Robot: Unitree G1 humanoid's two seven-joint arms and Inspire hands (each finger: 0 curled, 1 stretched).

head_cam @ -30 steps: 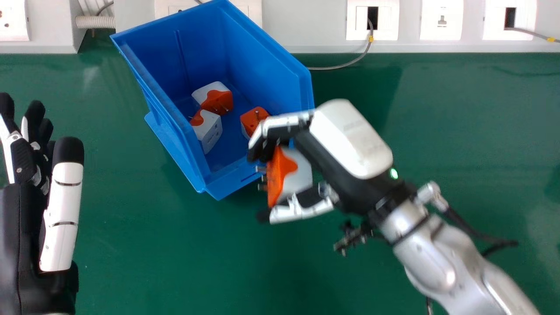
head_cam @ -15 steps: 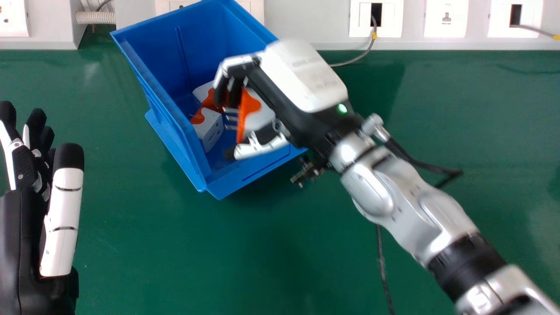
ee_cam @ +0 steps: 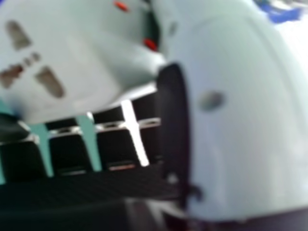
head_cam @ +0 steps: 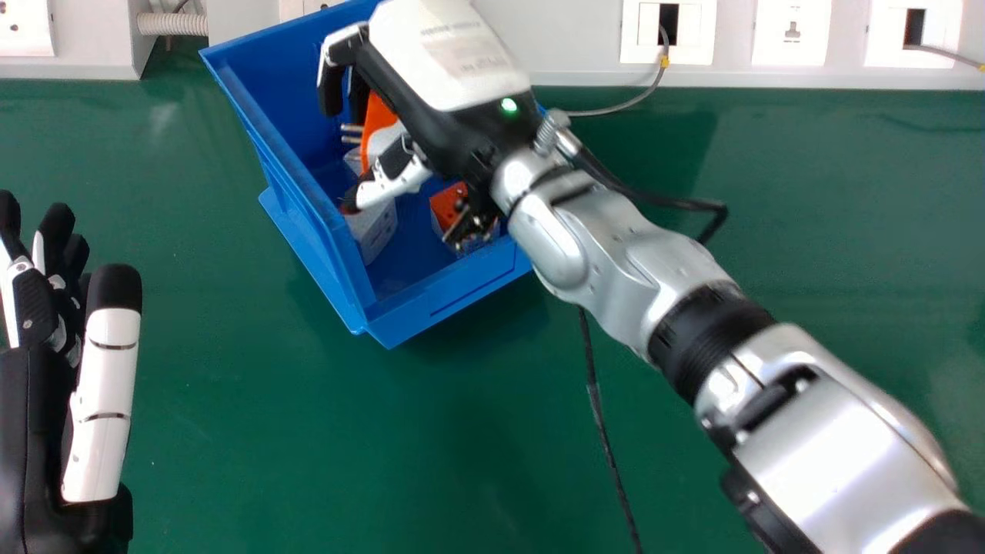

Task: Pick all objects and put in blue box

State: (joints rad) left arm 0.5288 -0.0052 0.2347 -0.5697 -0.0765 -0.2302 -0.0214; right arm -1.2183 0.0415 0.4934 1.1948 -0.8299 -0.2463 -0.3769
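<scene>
From the head view, the blue box [head_cam: 462,298] sits at the back of the green table [head_cam: 269,438], a bit left of the middle. The right hand [head_cam: 454,61] is over the box. It is part way closed, with fingers bent and its thumb on the other side, and it has a plug [head_cam: 375,123]. The plug's pins point to the left side of the box. Down in the box, a white plug [head_cam: 377,231] is close to the left wall. An orange plug [head_cam: 445,206] is near the front wall, partly under the wrist. The left hand [head_cam: 29,400] is at the table's left edge, open and holding no plug.

From the right hand view, the plug's white face has dark holes in it. It is between the fingers [ee_cam: 21,161] and the big pale thumb [ee_cam: 240,120].
</scene>
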